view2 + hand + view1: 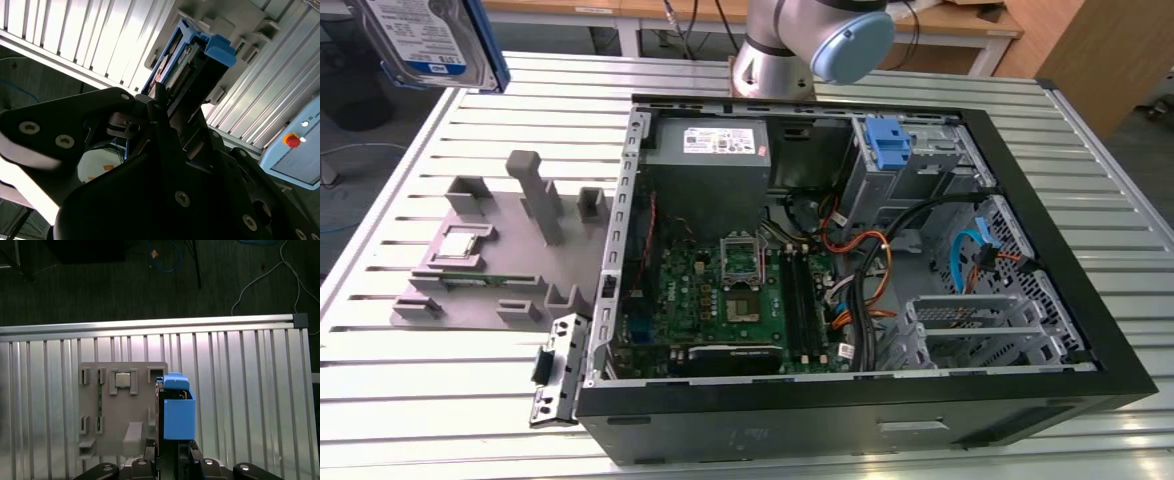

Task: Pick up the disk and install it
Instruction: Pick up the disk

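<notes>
The gripper (172, 107) is clamped on the disk (200, 60), its 2 black fingers (156, 97) pressing the drive's flat sides near one end. The blue carrier bracket sticks out past them. In the first wrist view the disk (177, 412) stands on edge between the jaws, blue bracket uppermost.

In the exterior view the disk (427, 40) hangs in the air, label facing the camera. It is well apart from the open computer case (1067, 300), off toward the exterior view's left, beyond the corner of the case that holds the grey power supply (707, 150).

A grey parts holder (487, 285) lies on the slatted metal table (454, 400), just beside the case wall on the exterior view's left. A small square silver part (460, 243) sits in 1 of its pockets.

The robot arm (814, 40) rises behind the far side of the case. Inside the case, the green motherboard (720, 290) covers the floor below the power supply. A blue plastic bracket (890, 145) stands in the drive bay at the far corner on the exterior view's right, and orange and black cables (874, 250) run between it and the motherboard.
</notes>
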Motion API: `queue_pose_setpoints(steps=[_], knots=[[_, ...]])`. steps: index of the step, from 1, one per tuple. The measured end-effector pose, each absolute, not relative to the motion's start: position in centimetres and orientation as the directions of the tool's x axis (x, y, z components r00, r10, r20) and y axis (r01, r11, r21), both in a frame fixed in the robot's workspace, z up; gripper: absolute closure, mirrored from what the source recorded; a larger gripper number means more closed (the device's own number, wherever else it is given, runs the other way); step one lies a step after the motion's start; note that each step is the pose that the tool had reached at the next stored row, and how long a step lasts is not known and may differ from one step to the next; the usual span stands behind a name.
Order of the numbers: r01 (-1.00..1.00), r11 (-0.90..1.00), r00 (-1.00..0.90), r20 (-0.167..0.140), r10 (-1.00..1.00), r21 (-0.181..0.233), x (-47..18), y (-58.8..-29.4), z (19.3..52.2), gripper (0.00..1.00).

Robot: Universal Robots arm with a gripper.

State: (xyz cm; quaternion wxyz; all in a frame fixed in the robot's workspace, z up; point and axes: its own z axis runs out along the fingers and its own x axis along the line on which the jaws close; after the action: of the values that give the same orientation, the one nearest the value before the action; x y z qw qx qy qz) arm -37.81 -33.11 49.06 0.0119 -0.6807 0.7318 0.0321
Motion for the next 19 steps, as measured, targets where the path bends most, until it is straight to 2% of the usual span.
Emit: queue_pose_setpoints(steps=[19], knots=[[-0.997,0.071,-0.073,-0.061,-0.995,0.031,-37.42,-33.11,49.16,0.65]])
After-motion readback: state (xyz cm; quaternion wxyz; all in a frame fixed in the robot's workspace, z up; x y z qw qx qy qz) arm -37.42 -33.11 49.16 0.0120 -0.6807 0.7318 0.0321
